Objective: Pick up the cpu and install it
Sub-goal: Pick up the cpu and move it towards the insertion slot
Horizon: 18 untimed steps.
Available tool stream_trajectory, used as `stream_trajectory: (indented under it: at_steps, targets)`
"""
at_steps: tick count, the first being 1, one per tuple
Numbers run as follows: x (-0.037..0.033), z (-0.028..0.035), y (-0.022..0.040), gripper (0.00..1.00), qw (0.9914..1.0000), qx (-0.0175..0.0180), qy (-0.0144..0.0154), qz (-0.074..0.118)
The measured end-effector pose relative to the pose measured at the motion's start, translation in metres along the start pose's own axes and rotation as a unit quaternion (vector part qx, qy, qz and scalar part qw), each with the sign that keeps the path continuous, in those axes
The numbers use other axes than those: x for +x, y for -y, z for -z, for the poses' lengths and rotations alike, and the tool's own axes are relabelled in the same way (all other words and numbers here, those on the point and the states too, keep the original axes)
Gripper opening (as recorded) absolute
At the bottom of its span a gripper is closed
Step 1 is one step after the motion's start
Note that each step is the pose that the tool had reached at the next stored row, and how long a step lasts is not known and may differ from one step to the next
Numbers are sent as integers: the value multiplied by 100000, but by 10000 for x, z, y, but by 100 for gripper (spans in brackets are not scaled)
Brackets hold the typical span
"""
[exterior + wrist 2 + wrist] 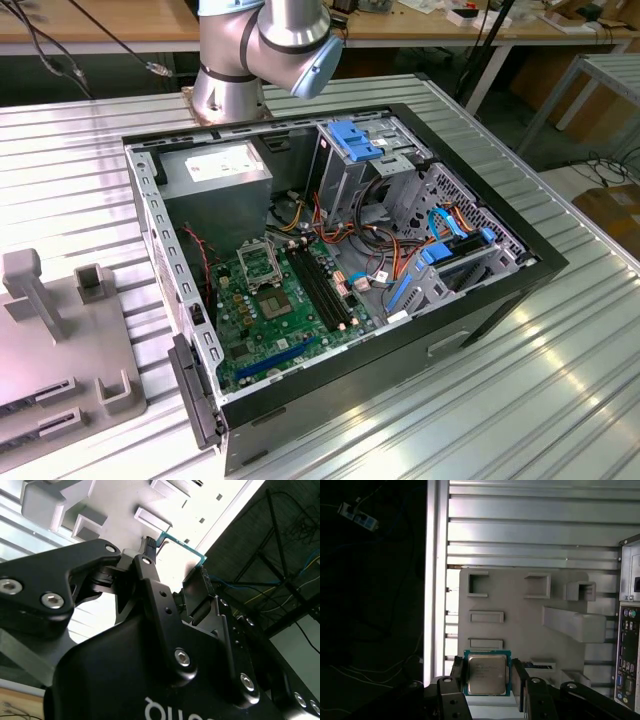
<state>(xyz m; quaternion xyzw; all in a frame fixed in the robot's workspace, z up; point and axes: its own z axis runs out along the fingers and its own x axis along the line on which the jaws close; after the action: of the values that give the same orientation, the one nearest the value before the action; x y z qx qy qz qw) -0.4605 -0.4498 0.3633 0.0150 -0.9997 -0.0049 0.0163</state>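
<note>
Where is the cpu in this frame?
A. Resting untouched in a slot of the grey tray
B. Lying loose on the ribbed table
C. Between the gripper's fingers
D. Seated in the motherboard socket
C: in the first wrist view the cpu sits clamped between the two fingers of the gripper, with the grey fixture tray behind it.

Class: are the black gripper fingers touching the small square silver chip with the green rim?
Touching. In the first wrist view both black fingers of the gripper press against opposite edges of the silvery, green-rimmed square cpu.
</note>
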Motion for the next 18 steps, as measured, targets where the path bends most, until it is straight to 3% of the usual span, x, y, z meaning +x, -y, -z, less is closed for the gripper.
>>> stream_trajectory:
  at_steps: [9,18]
  targets:
    - [5,160,-2,47,100000,-9,-10,-2]
    - [5,179,-2,47,100000,-12,-18,1]
